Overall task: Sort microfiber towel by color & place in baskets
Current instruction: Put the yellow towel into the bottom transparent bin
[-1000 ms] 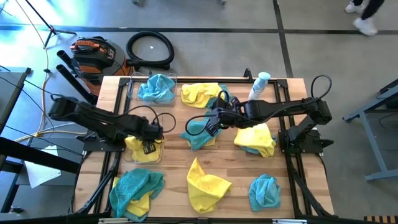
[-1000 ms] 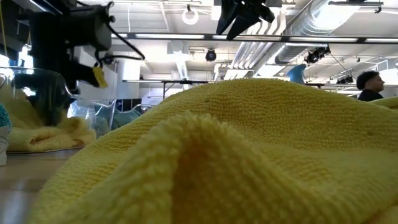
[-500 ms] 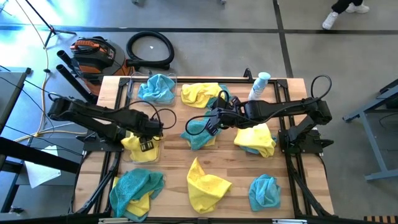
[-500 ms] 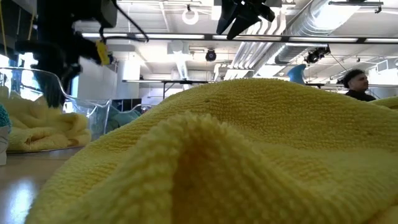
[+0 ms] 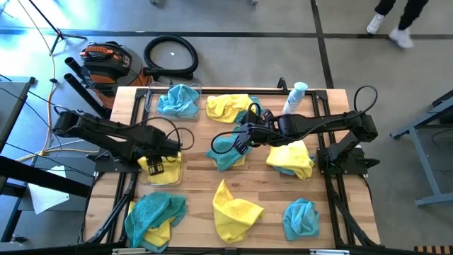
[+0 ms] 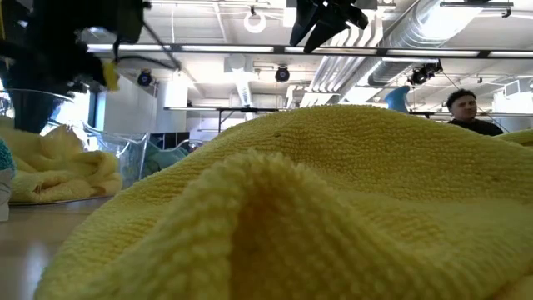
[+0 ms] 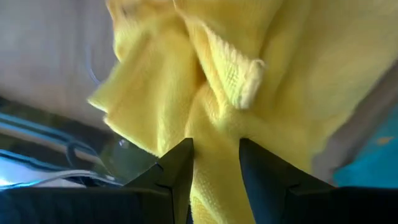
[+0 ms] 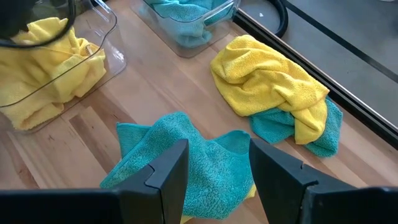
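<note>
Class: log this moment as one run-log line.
left tool: part open above yellow towel in basket | right tool: open above teal towel | sorting unfinished

Bare tabletop (image 5: 195,185) lies open between the left basket (image 5: 161,168) and the front yellow towel (image 5: 234,207). Mid-table, the right gripper (image 5: 238,141) and its arm span the teal towel (image 5: 225,151), blocking passage toward the spray bottle (image 5: 294,97).

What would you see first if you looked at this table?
Bright yellow and teal towels lie scattered over the wooden table. The left gripper is part open above a yellow towel in the clear basket on the left, while the right gripper hangs open above a teal towel mid-table.
</note>
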### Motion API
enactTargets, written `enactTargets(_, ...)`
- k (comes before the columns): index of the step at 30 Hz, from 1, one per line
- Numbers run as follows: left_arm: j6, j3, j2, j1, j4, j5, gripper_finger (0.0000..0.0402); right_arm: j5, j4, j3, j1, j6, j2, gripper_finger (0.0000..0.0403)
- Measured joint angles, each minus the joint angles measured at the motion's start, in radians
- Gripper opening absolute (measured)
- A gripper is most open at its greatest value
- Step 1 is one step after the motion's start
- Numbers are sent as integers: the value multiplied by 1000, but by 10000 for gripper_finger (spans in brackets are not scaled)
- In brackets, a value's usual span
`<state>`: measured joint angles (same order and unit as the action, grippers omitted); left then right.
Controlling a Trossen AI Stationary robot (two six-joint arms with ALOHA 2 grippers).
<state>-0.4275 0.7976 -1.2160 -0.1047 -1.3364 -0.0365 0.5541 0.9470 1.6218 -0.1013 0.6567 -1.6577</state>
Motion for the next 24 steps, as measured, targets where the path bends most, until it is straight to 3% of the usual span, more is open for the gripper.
enactTargets(11,-99,-249,0,-27,344,51,117,42,3,0,0,-2,0,165)
enactTargets(17,-119,-236,0,-27,333,51,117,46,3,0,0,-2,0,165)
enactTargets(24,-121,-121,0,-27,237,36,117,44,3,0,-1,1,0,165)
